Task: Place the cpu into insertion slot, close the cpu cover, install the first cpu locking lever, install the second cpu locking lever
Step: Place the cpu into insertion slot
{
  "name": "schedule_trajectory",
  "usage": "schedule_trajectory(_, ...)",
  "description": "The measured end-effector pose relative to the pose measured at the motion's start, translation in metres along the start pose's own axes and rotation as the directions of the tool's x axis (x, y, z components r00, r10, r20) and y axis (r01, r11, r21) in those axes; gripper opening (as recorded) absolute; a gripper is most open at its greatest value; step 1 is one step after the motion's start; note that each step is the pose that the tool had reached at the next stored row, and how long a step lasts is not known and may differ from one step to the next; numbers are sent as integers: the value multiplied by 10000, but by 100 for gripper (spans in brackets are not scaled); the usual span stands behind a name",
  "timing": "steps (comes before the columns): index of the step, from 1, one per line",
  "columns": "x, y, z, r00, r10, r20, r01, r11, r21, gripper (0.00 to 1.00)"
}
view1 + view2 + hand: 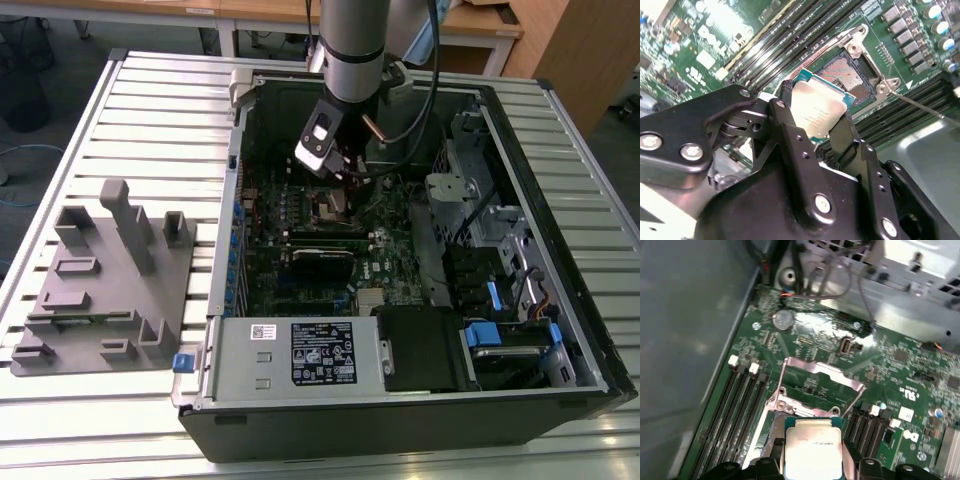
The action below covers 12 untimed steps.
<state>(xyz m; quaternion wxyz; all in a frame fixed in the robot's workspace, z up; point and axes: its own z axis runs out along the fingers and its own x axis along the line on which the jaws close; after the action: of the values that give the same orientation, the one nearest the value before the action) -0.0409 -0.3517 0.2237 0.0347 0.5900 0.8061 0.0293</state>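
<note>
Over the green circuit board (pixel 890 357), your black two-finger gripper (pixel 815 122) is clamping the flat, silver-topped square cpu (pixel 819 107) just above the dark, gold-contact insertion slot (pixel 846 77); the silvery framed cpu cover (pixel 824 369) is standing raised.

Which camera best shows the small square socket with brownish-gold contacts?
Second wrist view: the small square brownish-gold socket shows its contacts beyond the silver-grey square chip. The exterior view makes it a dark square; in the first wrist view the chip covers most.
</note>
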Motion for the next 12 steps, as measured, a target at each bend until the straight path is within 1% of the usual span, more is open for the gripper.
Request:
schedule_trajectory(3,0,0,5,9985,553,49,-554,9985,11,54)
schedule_trajectory(6,0,-1,10,9940,1088,97,-1088,9941,18,54)
schedule_trajectory(9,0,-1,14,9865,1631,147,-1631,9866,23,54)
schedule_trajectory(12,1,-2,19,9762,2159,196,-2160,9764,26,54)
